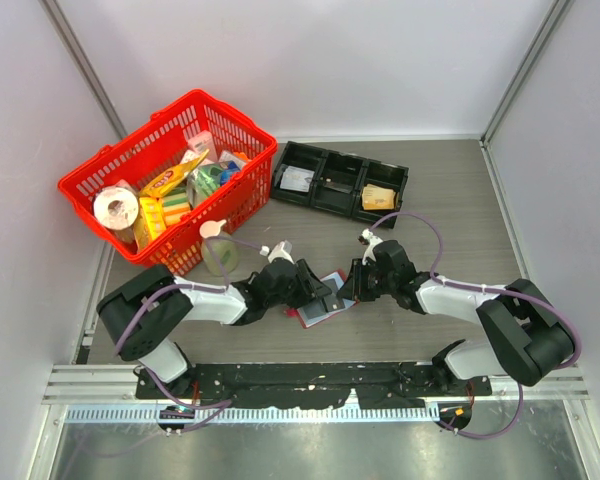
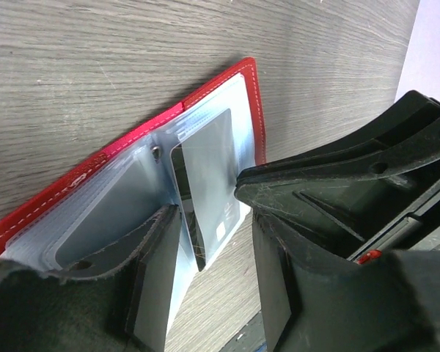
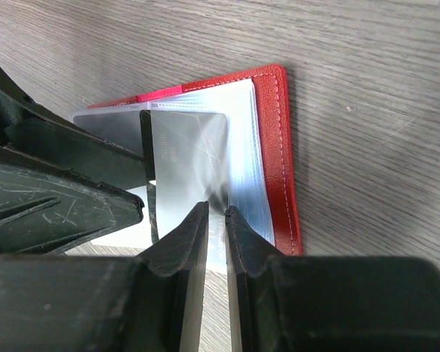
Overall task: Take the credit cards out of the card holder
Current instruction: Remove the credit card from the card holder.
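The card holder [image 1: 318, 308] lies open on the table between both grippers, its red cover [image 2: 143, 132] [image 3: 279, 147] under shiny clear sleeves. A greyish credit card [image 2: 209, 169] [image 3: 187, 158] sticks partway out of a sleeve at an angle. My left gripper [image 1: 325, 297] [image 2: 211, 242] is open at the wallet's near edge, with clear sleeve, card edge and table between its fingers. My right gripper [image 1: 348, 290] [image 3: 216, 213] has its tips down on the sleeves with a narrow gap between the jaws. Whether it pinches a sleeve does not show.
A red basket [image 1: 170, 175] full of groceries stands at the back left. A black three-compartment tray [image 1: 340, 180] at the back holds a tan wad [image 1: 378, 197]. A small clear bottle [image 1: 220, 255] sits beside the left arm. Walls close in both sides.
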Motion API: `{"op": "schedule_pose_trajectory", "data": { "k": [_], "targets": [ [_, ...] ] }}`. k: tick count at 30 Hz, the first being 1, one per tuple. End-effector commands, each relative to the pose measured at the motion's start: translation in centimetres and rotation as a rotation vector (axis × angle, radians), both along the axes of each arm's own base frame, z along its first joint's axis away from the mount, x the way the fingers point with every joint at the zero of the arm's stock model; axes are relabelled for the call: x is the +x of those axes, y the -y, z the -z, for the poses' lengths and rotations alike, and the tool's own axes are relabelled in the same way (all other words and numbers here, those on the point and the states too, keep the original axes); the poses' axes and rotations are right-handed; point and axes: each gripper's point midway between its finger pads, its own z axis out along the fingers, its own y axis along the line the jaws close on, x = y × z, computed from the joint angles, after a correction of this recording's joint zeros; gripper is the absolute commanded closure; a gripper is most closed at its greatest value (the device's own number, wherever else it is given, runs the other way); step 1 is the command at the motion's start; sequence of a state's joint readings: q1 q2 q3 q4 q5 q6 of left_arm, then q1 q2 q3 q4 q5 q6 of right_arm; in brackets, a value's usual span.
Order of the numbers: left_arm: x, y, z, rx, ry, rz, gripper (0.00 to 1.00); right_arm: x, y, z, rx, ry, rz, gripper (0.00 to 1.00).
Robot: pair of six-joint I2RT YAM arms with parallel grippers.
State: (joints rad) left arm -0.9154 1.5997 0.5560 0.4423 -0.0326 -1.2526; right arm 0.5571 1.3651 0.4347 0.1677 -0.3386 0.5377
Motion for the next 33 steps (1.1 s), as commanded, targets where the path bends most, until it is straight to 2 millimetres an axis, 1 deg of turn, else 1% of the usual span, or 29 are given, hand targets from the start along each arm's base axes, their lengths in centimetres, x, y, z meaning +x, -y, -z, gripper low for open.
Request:
{"op": "schedule_pose_trajectory", "data": {
  "k": [1,4,6,9,11,17,20,25,26,33],
  "targets": [
    [-1.1,-2.3,3.4,0.117,-0.046,0.000,0.55,-1.5,0.7,1.2,-0.037,-0.052,-0.002,0.79],
    [-1.1,-1.1,2.2,0.008,-0.001,0.025,0.62,-1.5,0.7,1.2,-0.036,-0.051,-0.002,0.79],
    [-1.1,-0.9,1.6,-0.045,0.019,0.021,0.66,-1.5,0.7,1.2,-0.036,-0.053,-0.001,0.79],
    [-0.8,-0.5,0.7,-0.091,0.058,0.023,0.69,-1.5,0.7,1.2,-0.036,-0.053,-0.003,0.79],
    [-1.1,0.0,-0.1,-0.129,0.076,0.055,0.70,-1.6,0.7,1.2,-0.036,-0.054,-0.004,0.79],
    [-1.1,0.5,-0.8,-0.190,0.112,0.072,0.74,-1.6,0.7,1.1,-0.035,-0.054,-0.003,0.79],
    [-1.1,0.6,-0.8,-0.204,0.112,0.071,0.79,-1.5,0.7,1.0,-0.034,-0.051,-0.004,0.79],
    [-1.2,0.3,-0.9,-0.216,0.120,0.059,0.95,-1.6,0.9,1.2,-0.045,-0.050,0.002,0.79],
    [-1.2,0.1,-0.9,-0.212,0.122,0.055,1.00,-1.5,1.0,1.2,-0.049,-0.048,0.004,0.79],
    [-1.7,-1.2,0.0,-0.188,0.093,0.019,1.00,-1.4,1.4,1.5,-0.070,-0.048,0.013,0.79]
  ]
}}
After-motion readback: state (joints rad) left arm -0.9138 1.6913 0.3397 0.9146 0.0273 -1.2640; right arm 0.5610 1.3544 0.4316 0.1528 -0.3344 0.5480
